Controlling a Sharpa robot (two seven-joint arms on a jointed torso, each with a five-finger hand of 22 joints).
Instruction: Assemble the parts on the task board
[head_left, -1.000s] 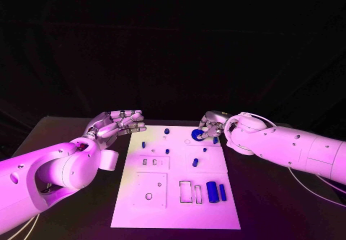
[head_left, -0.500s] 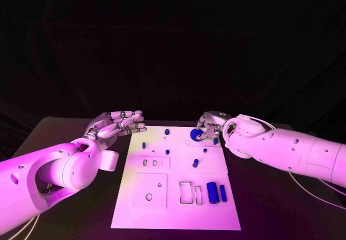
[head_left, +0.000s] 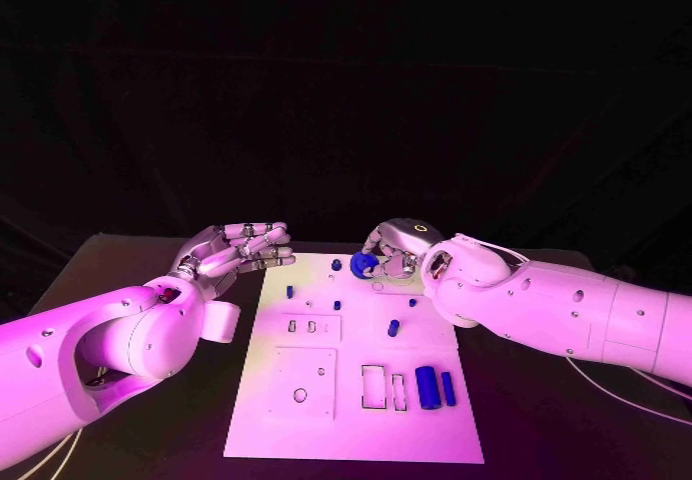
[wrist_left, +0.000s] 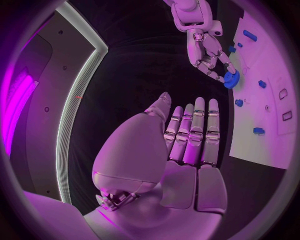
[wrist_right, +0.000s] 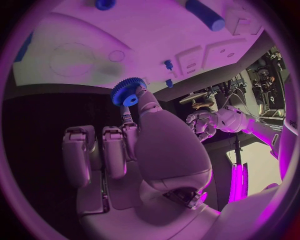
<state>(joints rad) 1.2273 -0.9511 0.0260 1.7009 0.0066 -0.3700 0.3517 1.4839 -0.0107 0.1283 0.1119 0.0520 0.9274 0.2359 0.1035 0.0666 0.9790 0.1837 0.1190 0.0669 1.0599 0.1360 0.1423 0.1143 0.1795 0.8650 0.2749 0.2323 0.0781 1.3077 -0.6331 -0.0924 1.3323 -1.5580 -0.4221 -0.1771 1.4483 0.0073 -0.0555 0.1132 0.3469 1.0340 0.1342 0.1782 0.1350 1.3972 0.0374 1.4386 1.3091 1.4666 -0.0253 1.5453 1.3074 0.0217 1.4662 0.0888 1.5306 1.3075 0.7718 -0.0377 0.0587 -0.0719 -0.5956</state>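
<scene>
Gear (head_left: 364, 265): your right hand (head_left: 392, 250) pinches this blue toothed wheel at its fingertips, above the board's (head_left: 325, 420) far edge. In the right wrist view you see its teeth (wrist_right: 128, 93) clearly; it is lifted clear of the board. Your left hand (head_left: 231, 250) hovers left of the board's far corner, fingers straight and close together, holding nothing. On the board, small pegs (head_left: 392, 327) stand mid-plate and a cylinder (head_left: 427, 385) lies near right, by the slots.
</scene>
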